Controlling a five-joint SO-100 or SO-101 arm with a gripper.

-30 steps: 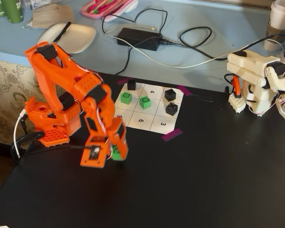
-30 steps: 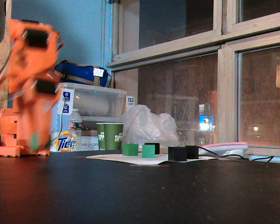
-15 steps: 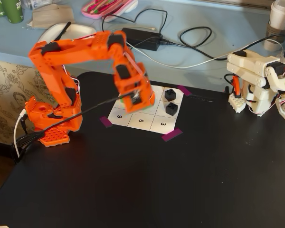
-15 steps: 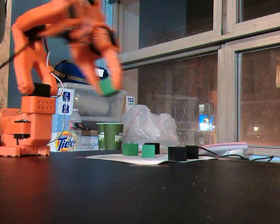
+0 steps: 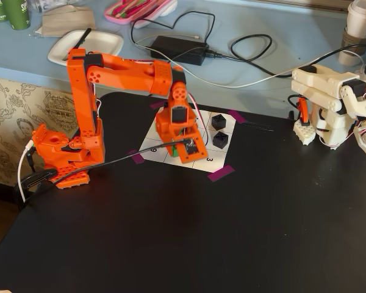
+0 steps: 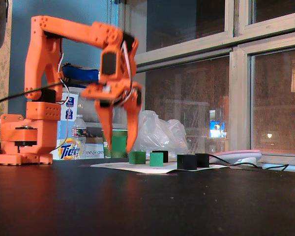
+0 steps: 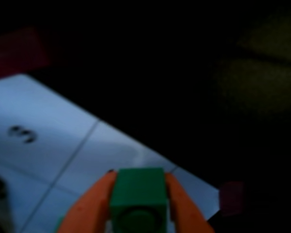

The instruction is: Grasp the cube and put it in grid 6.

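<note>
Holding: the cube sits clamped between the tool's two orange fingers, raised a little above the white grid sheet in the wrist view.
Cube: small, bright green, hard-edged, with a raised ring on the face nearest the camera.
Handling: it looks light and rigid; smooth plastic sides may slip, so a squeeze on two opposite flat faces suits it best.
Tool: closed on the cube, fingers pressing its left and right sides.
Sheet: a printed digit shows on one cell, too blurred to read.
Nearby: two black cubes rest on the sheet's far cells.
Worktop: black, with purple tape pinning the sheet's corners.
</note>
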